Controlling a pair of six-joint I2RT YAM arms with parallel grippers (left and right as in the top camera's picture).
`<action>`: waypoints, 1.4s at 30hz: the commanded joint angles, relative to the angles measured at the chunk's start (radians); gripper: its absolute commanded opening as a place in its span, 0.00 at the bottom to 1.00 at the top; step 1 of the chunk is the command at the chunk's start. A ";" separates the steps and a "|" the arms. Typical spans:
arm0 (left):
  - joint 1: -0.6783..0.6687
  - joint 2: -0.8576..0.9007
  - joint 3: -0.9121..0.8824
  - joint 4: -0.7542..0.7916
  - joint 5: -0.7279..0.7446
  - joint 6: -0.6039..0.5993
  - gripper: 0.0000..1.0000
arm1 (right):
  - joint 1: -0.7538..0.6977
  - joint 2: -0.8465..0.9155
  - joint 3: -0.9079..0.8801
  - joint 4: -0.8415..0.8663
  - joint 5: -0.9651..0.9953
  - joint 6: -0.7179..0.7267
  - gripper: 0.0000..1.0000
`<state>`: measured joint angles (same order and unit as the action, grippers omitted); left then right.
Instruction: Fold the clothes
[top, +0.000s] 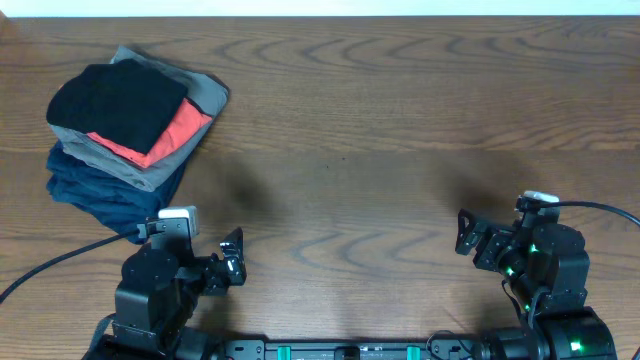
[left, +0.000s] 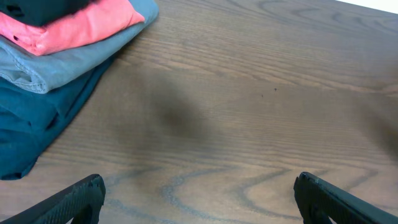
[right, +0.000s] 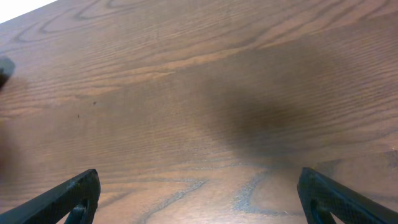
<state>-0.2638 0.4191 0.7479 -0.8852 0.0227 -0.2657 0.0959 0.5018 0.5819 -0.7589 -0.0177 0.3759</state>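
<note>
the black t-shirt (top: 118, 100) lies folded on top of a stack at the far left of the desk (top: 400, 130), over a red-orange garment (top: 178, 128), a grey garment (top: 120, 168) and a navy garment (top: 95, 195). the left hand (top: 232, 262) and right hand (top: 464, 235) hover near the front edge, fingers apart, gripping nothing. the likely risk: the stack looks loose and offset, so a nudge from the left hand nearby could slide the top layers off or undo the fold. no containers are in view.
</note>
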 joint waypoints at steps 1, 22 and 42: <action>-0.002 -0.004 -0.003 0.004 -0.005 -0.009 0.98 | 0.010 -0.005 -0.008 -0.001 0.014 0.013 0.99; -0.002 -0.004 -0.003 0.004 -0.005 -0.009 0.98 | -0.004 -0.423 -0.343 0.379 0.036 -0.265 0.99; -0.002 -0.004 -0.003 0.004 -0.005 -0.010 0.98 | -0.003 -0.497 -0.577 0.684 0.014 -0.415 0.99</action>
<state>-0.2638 0.4187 0.7464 -0.8848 0.0227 -0.2657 0.0956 0.0120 0.0078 -0.0708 0.0078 -0.0124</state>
